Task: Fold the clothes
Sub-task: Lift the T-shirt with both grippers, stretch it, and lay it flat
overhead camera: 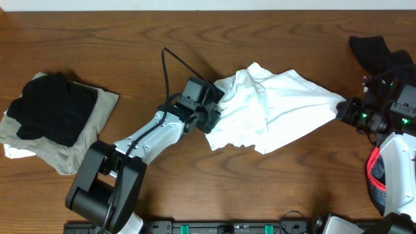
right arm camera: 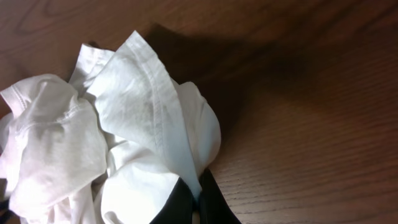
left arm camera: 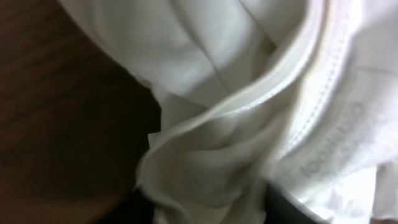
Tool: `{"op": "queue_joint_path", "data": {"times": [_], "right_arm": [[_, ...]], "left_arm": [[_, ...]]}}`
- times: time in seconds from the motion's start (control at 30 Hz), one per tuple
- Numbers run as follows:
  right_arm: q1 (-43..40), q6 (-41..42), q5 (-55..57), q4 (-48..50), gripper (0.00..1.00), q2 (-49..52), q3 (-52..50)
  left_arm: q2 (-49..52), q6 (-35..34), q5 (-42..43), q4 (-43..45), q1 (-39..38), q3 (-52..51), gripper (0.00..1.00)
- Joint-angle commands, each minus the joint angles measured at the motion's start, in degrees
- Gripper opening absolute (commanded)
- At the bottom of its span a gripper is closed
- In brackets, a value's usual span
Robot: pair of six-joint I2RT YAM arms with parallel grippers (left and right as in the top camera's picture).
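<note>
Reaching diagonally across the worktop [overhead camera: 260, 39], the left end effector [overhead camera: 214, 107] meets the collar of the crumpled white T-shirt [overhead camera: 273, 110] lying mid-worktop, its grip impossible to judge. The right end effector [right arm camera: 198, 202], raised above the worktop, tightly pinches the shirt's opposite hem.

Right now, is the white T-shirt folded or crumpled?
Crumpled, not folded: the white T-shirt is bunched and wrinkled, with the right gripper pinching one hem corner and the left gripper at its opposite edge.
</note>
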Motion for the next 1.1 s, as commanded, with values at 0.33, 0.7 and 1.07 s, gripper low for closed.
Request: {"op": "queue_joint_path", "data": {"times": [0.33, 0.7, 1.07], "right_arm": [[1.3, 0.3, 0.2, -0.8, 0.01, -1.4, 1.5], [-1.6, 0.7, 3.9, -13.8, 0.01, -12.8, 16.6], [-2.5, 2.2, 7.6, -18.4, 0.01, -17.7, 22.8]], "left_arm": [[-23.3, -2.7, 0.2, -5.9, 0.1, 0.0, 0.06], [-55.5, -7.2, -8.7, -14.5, 8.7, 0.0, 0.06], [-60.9, -10.2, -8.7, -15.9, 15.6, 0.0, 0.06]]}}
